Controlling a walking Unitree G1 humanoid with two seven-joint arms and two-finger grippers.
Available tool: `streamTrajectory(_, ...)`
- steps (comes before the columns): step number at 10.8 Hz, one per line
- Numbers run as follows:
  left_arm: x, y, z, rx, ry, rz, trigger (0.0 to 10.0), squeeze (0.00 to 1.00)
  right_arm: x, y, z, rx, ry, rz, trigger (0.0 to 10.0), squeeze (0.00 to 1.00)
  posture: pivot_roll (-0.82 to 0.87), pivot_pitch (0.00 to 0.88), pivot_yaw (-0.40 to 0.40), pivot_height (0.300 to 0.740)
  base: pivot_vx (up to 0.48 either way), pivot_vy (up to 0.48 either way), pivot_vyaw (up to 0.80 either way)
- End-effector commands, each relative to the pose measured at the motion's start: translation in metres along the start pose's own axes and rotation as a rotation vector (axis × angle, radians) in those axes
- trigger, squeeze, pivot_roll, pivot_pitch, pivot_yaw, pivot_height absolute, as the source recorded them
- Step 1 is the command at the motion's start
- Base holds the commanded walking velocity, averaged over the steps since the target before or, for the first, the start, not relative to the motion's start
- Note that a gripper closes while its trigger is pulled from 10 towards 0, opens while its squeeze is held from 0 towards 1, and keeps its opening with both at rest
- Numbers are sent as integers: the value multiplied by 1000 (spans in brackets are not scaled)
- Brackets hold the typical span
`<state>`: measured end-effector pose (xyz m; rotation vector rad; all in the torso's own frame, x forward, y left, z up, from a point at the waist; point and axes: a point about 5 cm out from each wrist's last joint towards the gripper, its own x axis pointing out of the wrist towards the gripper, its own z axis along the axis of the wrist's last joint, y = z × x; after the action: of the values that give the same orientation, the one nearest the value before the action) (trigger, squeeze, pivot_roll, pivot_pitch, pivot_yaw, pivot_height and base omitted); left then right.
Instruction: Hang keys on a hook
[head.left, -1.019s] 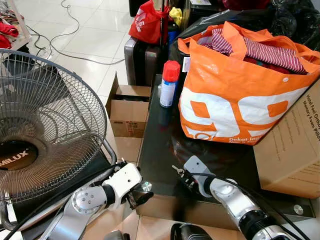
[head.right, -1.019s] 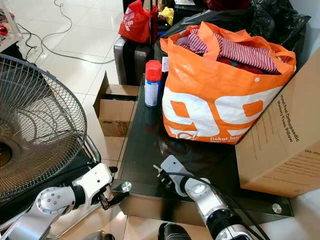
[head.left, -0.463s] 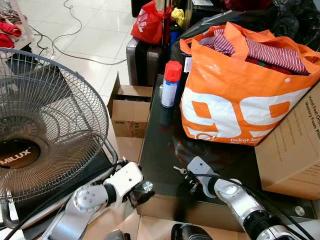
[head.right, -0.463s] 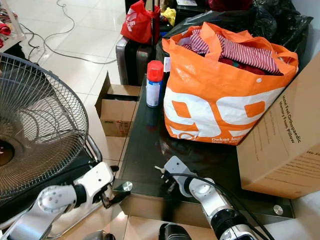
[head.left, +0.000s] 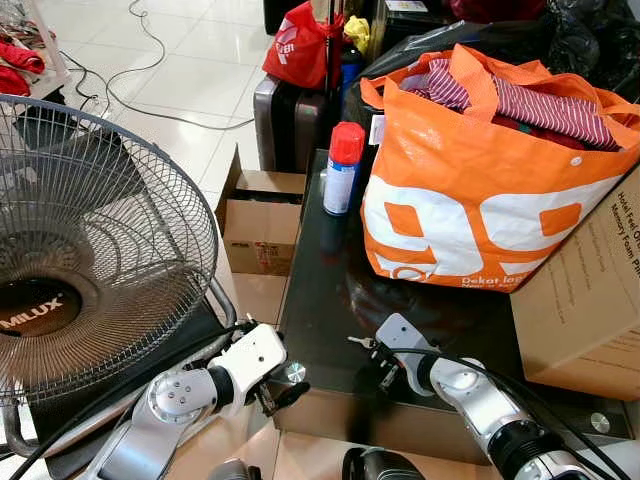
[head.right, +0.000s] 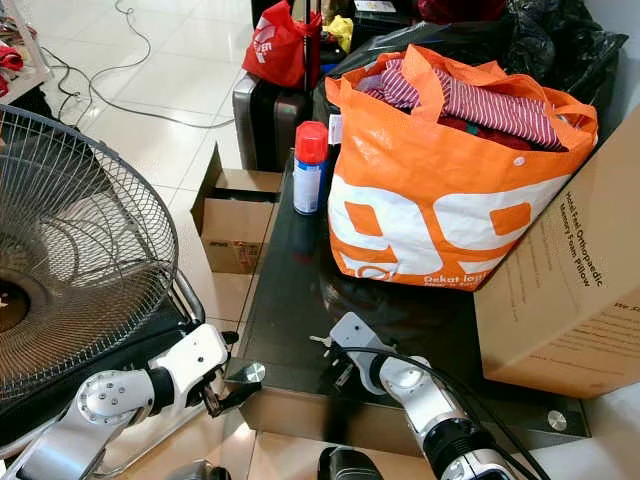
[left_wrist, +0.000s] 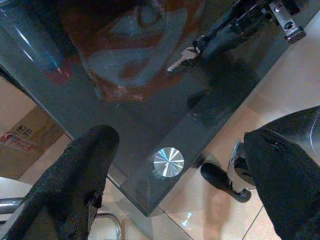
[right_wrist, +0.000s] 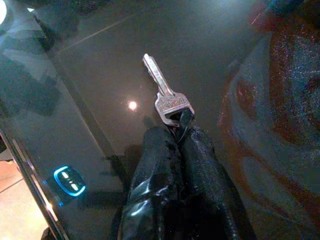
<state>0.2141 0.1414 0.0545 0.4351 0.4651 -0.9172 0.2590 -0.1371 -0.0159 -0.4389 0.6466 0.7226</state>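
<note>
Above glass table, key pinched at right jaws' tips.

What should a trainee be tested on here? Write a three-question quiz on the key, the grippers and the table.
1. True or false: the right gripper has its fingers shut on the key.
2. What stands on the glass table nearest the orange bag? A) spray can B) mug C) lamp
3. Fill in: the left gripper, fingers ___, hovers over the table's corner.

Key: 1 true; 2 A, the spray can; 3 open.
</note>
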Motion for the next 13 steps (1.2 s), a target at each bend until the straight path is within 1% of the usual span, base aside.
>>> streamTrajectory(1, 2, -2, 0, 13, 1, -5, 10000, 0, -6, -4, -14, 7, 50, -23, 275, 0, -52, 85, -56, 740, 0, 0, 0)
streamTrajectory(3, -1, 5, 2, -1, -28, 53, 10000, 0, -18, -18, 3, 40, -62, -86, 0, 0, -52, 55, -60, 740, 0, 0, 0)
streamTrajectory(4, -4, 9, 8, -38, -75, 96, 10000, 0, -31, -25, 12, 79, -140, -130, 0, 0, -57, 18, -55, 740, 0, 0, 0)
streamTrajectory(5, -5, 12, 14, -60, -112, 123, 10000, 0, -40, -26, 18, 99, -189, -152, 0, 0, -57, 2, -53, 740, 0, 0, 0)
streamTrajectory(6, -7, 19, 25, -80, -175, 168, 10000, 0, -57, -28, 28, 130, -260, -195, 0, 0, -53, 0, -48, 740, 0, 0, 0)
streamTrajectory(7, -9, 26, 35, -98, -228, 204, 10000, 0, -70, -32, 39, 198, -322, -234, 0, 0, -50, 0, -46, 740, 0, 0, 0)
streamTrajectory(8, -11, 32, 44, -124, -281, 239, 10000, 0, -83, -37, 51, 291, -392, -279, 0, 0, -50, 0, -36, 740, 0, 0, 0)
streamTrajectory(9, -12, 33, 48, -140, -300, 249, 10000, 0, -87, -39, 55, 323, -413, -292, 0, 0, -53, 0, -33, 740, 0, 0, 0)
streamTrajectory(10, -13, 37, 57, -188, -357, 292, 10000, 0, -102, -42, 69, 466, -509, -332, 0, 0, -45, 0, -35, 740, 0, 0, 0)
streamTrajectory(11, -14, 40, 61, -206, -385, 348, 10000, 0, -113, -41, 78, 541, -563, -352, 0, 0, -34, 0, -43, 740, 0, 0, 0)
streamTrajectory(12, -17, 45, 64, -227, -407, 413, 10000, 0, -116, -39, 85, 508, -581, -369, 0, 0, -28, 0, -46, 740, 0, 0, 0)
streamTrajectory(13, -19, 49, 66, -258, -421, 450, 10000, 0, -119, -40, 95, 566, -617, -367, 0, 0, -17, 0, -50, 740, 0, 0, 0)
